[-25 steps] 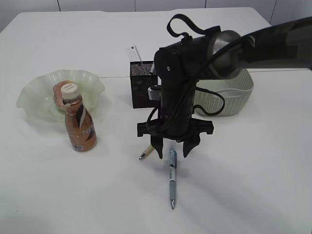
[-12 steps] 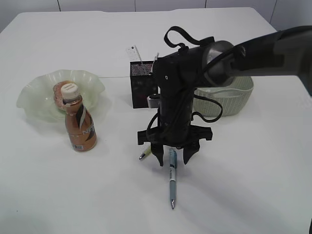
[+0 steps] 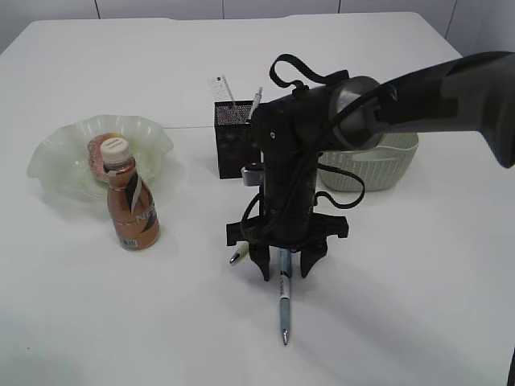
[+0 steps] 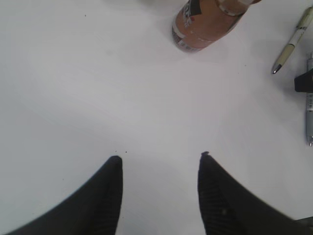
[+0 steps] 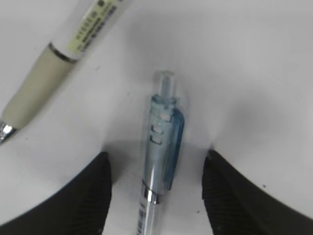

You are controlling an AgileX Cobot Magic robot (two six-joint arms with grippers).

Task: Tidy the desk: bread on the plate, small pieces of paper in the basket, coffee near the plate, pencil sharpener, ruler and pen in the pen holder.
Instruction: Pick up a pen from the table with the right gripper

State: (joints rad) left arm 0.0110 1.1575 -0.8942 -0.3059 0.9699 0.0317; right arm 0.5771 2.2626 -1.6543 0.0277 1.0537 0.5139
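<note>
My right gripper (image 3: 283, 272) stands open, low over the desk (image 3: 418, 281), its fingers (image 5: 95, 196) on either side of the clip end of a blue clear pen (image 5: 159, 156) (image 3: 284, 304) without touching it. A cream pen (image 5: 54, 68) (image 3: 236, 256) lies just left of it. The ruler (image 3: 219, 87) sticks out of the black pen holder (image 3: 233, 145). The coffee (image 3: 133, 207) stands in front of the plate (image 3: 48, 157), which holds the bread (image 3: 96, 155). My left gripper (image 4: 161, 157) is open over bare desk. The pencil sharpener and the small pieces of paper are out of view.
The basket (image 3: 402, 149) sits behind my right arm, to the right of the pen holder. In the left wrist view the coffee's base (image 4: 205, 27) is at the top and the cream pen (image 4: 292, 41) at the right edge.
My right gripper has come down lower, so that its open fingers now straddle the blue pen's upper end. Nothing else has moved.
</note>
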